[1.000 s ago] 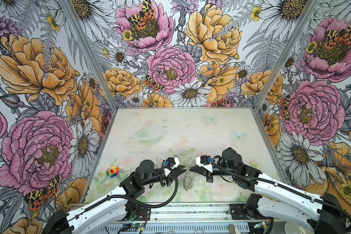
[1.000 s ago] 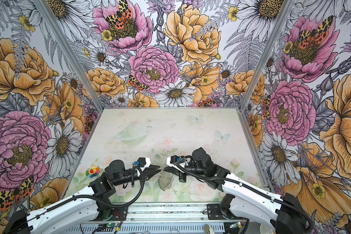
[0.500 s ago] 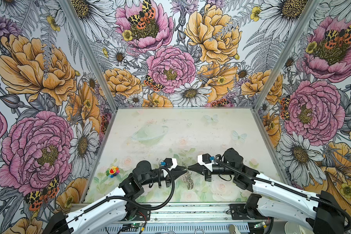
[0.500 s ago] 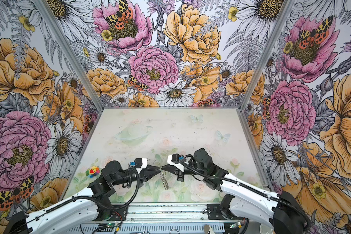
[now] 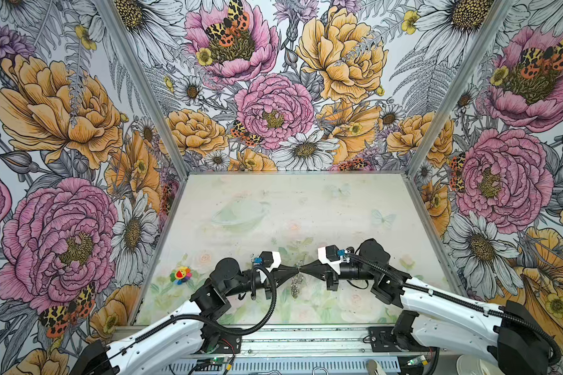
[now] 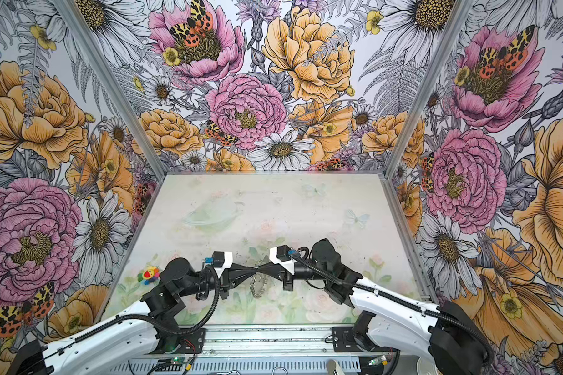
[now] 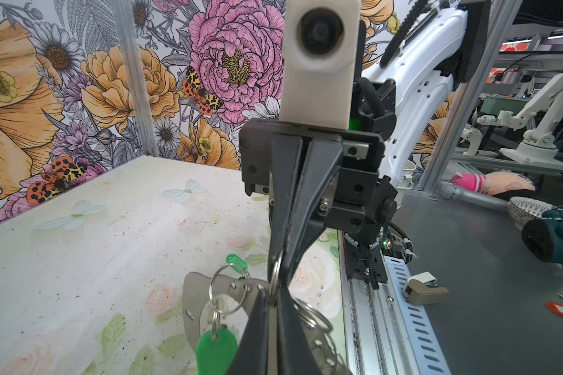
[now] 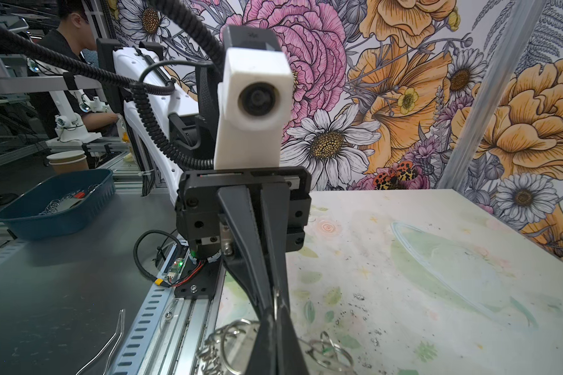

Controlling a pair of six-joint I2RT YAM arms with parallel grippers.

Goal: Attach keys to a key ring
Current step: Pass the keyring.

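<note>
Lower centre, left gripper (image 5: 294, 271) just clamped shut on key ring (image 5: 295, 287) wire loop opposite right gripper (image 5: 303, 270), also pinching it; likely prying loop open next.

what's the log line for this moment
left gripper: shut on key ring | right gripper: shut on key ring | key ring: hanging over table | green tag: on ring

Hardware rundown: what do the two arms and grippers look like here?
The left arm and right arm: white shells, black joints, black corrugated cable looped outside. White camera housing with a blue connector on each wrist. The left gripper and right gripper: black, two fingers tapering to points.
</note>
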